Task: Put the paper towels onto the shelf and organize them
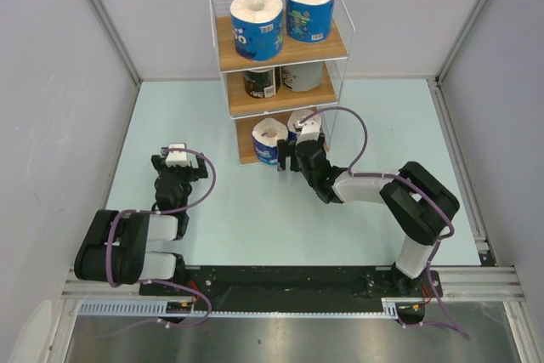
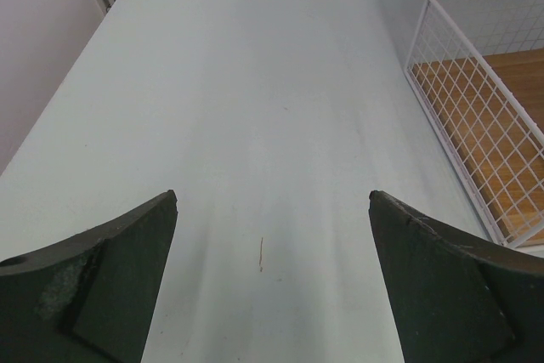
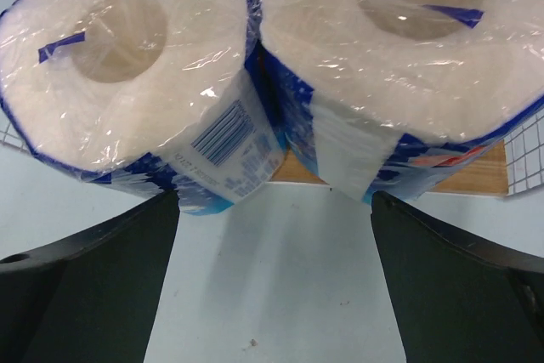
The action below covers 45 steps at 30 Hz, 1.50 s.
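The shelf (image 1: pixel 337 47) stands at the back of the table. Two blue-wrapped rolls (image 1: pixel 257 25) (image 1: pixel 310 9) stand on its top board. A dark-wrapped roll (image 1: pixel 261 82) and a grey-wrapped roll (image 1: pixel 303 76) stand on the middle board. Two blue-wrapped rolls (image 1: pixel 270 140) (image 1: pixel 303 125) stand at the front of the bottom board; the right wrist view shows them close up, left (image 3: pixel 127 65) and right (image 3: pixel 399 57). My right gripper (image 1: pixel 291 157) (image 3: pixel 274 210) is open and empty just in front of them. My left gripper (image 1: pixel 176 159) (image 2: pixel 272 210) is open and empty over bare table.
The shelf's white wire side (image 2: pixel 463 99) and its bottom board (image 2: pixel 501 125) show at the right of the left wrist view. Grey walls (image 1: pixel 59 82) enclose the table on three sides.
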Each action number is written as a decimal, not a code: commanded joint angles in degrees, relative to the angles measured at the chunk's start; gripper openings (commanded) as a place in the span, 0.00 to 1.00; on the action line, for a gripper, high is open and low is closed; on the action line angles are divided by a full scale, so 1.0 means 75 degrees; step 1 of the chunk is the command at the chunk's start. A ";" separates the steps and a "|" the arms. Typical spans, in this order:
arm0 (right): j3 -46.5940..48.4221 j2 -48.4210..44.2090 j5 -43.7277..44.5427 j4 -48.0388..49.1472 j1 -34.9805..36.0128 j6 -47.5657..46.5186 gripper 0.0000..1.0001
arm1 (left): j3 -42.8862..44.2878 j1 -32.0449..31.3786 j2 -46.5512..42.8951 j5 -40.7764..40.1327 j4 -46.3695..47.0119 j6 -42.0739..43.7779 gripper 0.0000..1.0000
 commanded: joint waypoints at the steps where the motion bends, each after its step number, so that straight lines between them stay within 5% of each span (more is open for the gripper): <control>1: 0.0373 0.0090 -0.0230 0.0378 -0.0174 -0.0025 1.00 | 0.0198 0.0048 -0.0006 0.0148 0.0236 -0.0061 1.00; 36: 0.1487 0.1121 -0.0746 0.0378 -0.0397 -0.0470 1.00 | 0.0198 0.0048 -0.0006 0.0148 0.0247 -0.0072 1.00; 45: 0.1464 -0.0119 -0.1050 -0.1554 0.0259 -0.0459 1.00 | 0.0198 0.0048 -0.0006 0.0148 0.0236 -0.0061 1.00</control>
